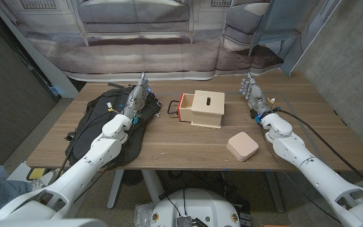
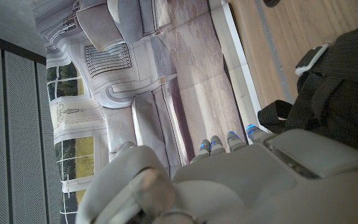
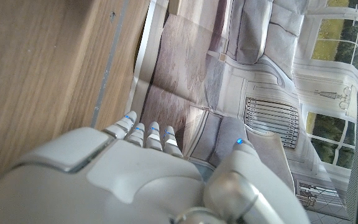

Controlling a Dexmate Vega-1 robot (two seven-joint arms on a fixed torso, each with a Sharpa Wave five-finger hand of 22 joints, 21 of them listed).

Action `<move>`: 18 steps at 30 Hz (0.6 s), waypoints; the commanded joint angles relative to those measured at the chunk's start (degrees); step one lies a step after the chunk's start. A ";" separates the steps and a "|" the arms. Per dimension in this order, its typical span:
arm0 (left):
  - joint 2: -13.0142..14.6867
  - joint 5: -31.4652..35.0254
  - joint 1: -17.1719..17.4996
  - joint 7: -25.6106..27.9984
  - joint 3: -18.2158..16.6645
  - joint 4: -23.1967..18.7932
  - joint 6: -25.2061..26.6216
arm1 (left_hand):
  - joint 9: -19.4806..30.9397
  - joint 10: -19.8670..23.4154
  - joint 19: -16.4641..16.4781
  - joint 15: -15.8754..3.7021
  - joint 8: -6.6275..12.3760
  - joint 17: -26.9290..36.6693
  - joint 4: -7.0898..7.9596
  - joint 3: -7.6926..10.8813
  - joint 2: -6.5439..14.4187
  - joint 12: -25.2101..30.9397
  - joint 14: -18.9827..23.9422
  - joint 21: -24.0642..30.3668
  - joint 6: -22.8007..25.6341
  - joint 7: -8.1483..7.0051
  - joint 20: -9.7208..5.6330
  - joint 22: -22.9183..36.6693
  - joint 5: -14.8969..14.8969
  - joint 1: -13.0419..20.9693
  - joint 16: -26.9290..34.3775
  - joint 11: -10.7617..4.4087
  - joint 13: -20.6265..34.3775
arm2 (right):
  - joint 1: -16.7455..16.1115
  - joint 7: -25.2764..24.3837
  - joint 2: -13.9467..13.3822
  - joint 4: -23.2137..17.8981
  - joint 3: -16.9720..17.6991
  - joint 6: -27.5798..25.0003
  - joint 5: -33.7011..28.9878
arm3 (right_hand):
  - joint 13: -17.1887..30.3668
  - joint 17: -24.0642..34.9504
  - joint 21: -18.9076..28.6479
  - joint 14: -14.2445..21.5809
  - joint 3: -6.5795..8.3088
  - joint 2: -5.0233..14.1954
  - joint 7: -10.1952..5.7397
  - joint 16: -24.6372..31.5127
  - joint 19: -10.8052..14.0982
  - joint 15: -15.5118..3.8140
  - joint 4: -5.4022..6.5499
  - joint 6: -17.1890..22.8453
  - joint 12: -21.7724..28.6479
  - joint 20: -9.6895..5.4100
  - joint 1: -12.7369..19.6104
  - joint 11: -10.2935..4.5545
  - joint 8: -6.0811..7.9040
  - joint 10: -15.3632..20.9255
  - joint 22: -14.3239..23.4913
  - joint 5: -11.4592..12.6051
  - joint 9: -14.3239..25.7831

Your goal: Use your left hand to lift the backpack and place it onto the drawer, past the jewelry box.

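Observation:
A black backpack [image 1: 103, 123] lies on the left part of the wooden table [image 1: 188, 142]. My left hand [image 1: 138, 98] stands on its edge over the backpack's right side, fingers straight and apart, holding nothing. Its palm [image 2: 229, 180] shows in the left wrist view beside the backpack [image 2: 334, 93]. A small wooden drawer unit [image 1: 207, 108] with an orange drawer pulled out stands mid-table. A pink jewelry box [image 1: 242, 146] sits closer to the table's front, right of centre. My right hand [image 1: 253, 94] is raised at the right, fingers extended and empty; its palm [image 3: 142, 180] shows in the right wrist view.
A black cable runs along the table's right part past my right arm. A printed backdrop [image 1: 169, 38] hangs behind the far edge. Bare wood lies between the drawer unit and the jewelry box.

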 commanded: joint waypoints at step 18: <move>2.10 0.99 0.96 1.59 -0.10 -6.03 2.00 | 0.13 -3.76 -9.77 0.05 0.29 0.19 -0.19 -0.49 0.40 0.47 -6.86 0.55 -3.86 0.21 -0.24 0.31 0.35 0.89 0.62 -0.08 0.14 | -1.07 -0.16 -0.03 -0.92 0.70 1.38 0.39 | 0.15 0.24 0.29 -0.07 0.29 -0.11 0.48 0.29 0.29 -0.26 -0.12 0.38 0.42 -0.84 0.57 0.50 0.30 0.71 0.11 0.16 0.10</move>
